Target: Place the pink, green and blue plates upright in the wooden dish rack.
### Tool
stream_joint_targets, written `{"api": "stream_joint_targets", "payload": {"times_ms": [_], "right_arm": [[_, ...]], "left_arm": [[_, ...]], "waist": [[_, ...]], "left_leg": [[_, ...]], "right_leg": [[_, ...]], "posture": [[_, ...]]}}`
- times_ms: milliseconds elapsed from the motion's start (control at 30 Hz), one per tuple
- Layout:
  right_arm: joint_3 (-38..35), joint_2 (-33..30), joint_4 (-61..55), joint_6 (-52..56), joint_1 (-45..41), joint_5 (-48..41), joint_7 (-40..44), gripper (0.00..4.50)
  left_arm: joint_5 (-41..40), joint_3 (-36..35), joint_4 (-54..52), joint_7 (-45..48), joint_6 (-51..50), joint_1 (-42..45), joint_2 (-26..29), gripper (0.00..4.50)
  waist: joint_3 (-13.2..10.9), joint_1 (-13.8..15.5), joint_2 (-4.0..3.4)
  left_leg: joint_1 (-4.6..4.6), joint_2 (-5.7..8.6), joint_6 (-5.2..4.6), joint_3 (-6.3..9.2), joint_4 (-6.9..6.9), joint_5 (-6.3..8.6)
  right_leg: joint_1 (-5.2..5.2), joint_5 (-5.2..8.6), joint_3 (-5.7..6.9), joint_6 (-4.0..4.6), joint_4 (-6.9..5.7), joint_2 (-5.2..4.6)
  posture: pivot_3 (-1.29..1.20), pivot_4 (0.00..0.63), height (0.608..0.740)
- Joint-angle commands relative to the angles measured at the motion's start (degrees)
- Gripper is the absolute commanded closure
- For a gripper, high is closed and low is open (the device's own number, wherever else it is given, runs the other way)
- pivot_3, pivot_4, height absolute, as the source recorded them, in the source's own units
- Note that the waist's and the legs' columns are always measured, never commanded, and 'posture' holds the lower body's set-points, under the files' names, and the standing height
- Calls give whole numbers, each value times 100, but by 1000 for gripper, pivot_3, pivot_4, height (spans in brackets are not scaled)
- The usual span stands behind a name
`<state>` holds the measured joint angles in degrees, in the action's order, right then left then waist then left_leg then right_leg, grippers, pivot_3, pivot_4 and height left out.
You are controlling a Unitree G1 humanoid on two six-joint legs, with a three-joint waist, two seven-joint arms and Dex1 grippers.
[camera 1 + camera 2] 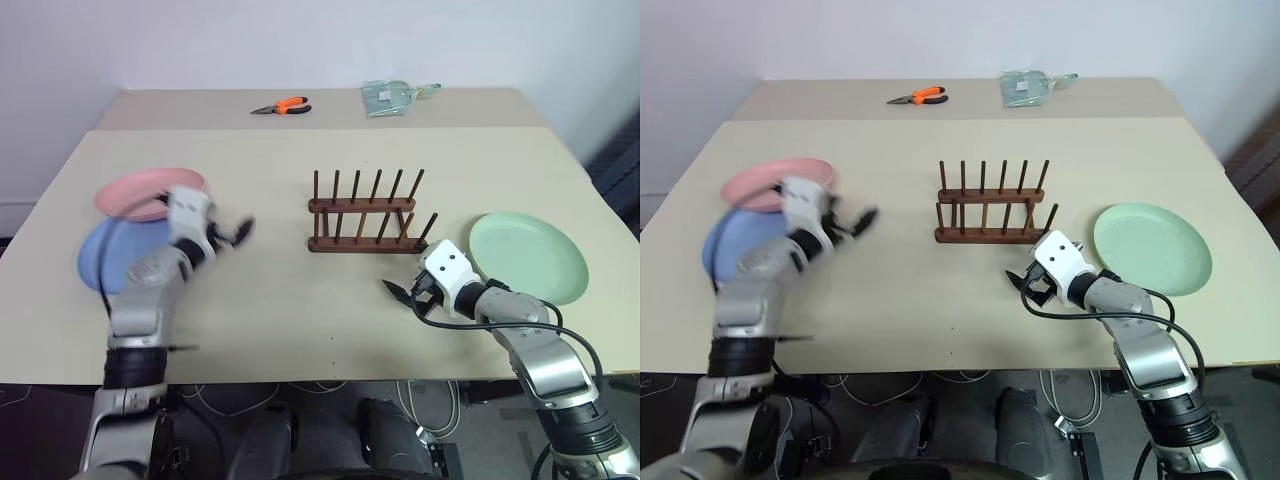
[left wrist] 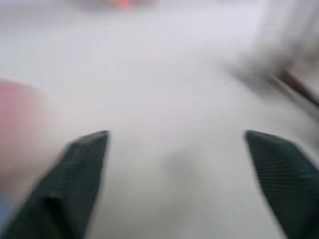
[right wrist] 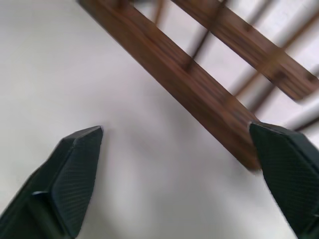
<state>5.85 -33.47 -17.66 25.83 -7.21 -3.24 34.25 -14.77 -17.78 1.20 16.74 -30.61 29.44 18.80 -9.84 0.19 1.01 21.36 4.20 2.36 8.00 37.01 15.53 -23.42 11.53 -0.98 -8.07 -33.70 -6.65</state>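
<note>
While all three plates lie flat and the rack point(image 1: 365, 215) stands empty mid-table, the wide-open right gripper point(image 1: 408, 293) should swing to the green plate point(image 1: 528, 256) just beside it, and the wide-open left gripper point(image 1: 236, 232) to the pink plate point(image 1: 140, 190) overlapping the blue plate point(image 1: 105, 255).

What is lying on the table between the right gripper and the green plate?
Nothing lies there. In the left eye view, the stretch from the right gripper to the green plate is crossed by the robot's own wrist; around it, bare table.
</note>
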Motion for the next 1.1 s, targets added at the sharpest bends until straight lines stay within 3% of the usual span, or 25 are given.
{"api": "stream_joint_targets", "payload": {"times_ms": [33, 300, 633, 733, 867, 967, 1100], "right_arm": [[175, -13, 72, -229, -164, 157, 64, 0], [311, 30, 528, -497, -531, 254, 171, 0], [267, 175, 527, -673, -539, 319, 52, 0], [194, 156, 429, -718, -411, 413, -131, 0], [-154, 68, -2, -311, -202, 15, 20, 0], [-352, -98, -479, -168, -242, -91, 127, 0], [-439, -179, -961, -43, -726, -224, 203, 0]], "left_arm": [[-585, -1053, -362, -1206, -264, 531, -271, 26], [-1282, -2639, -875, -3419, -1080, 837, -670, 26], [-2713, -3795, 130, -4357, -1891, 1146, -757, 26], [-2763, -3597, 807, -4045, -1739, 1338, -514, 843], [-2858, -3413, 1338, -3705, -1518, 1577, -370, 2868], [-2777, -2713, 985, -2957, -1433, 1476, -337, 4429], [-2838, -1808, 212, -2187, -1399, 1344, -489, 4472]], "waist": [[1, 14, 0], [-3, 9, 8], [-9, 52, 27], [-11, 55, 32], [-11, 49, 33], [-12, 47, 35], [-17, 43, 42]], "left_leg": [[-1, 1, 1, -3, -1, 0], [-2, 5, 3, -6, -3, 1], [-1, 8, 4, -4, -1, 0], [-1, 8, 7, -4, -1, -1], [0, 9, 8, -6, -3, -2], [0, 9, 8, -7, -3, -1], [2, 8, 8, -8, -3, -1]], "right_leg": [[0, 0, -1, -1, 3, -3], [-2, -2, -2, 0, 0, -1], [1, -1, -2, 0, 0, -1], [-1, -5, -1, 6, -4, 0], [-2, -7, -2, 10, -2, 0], [-2, -8, -2, 12, -1, 0], [-2, -8, -2, 12, -1, 0]], "posture": [[0, 150, 740], [0, 150, 740], [0, 150, 740], [0, 150, 740], [0, 150, 740], [0, 150, 740], [0, 150, 740]]}}
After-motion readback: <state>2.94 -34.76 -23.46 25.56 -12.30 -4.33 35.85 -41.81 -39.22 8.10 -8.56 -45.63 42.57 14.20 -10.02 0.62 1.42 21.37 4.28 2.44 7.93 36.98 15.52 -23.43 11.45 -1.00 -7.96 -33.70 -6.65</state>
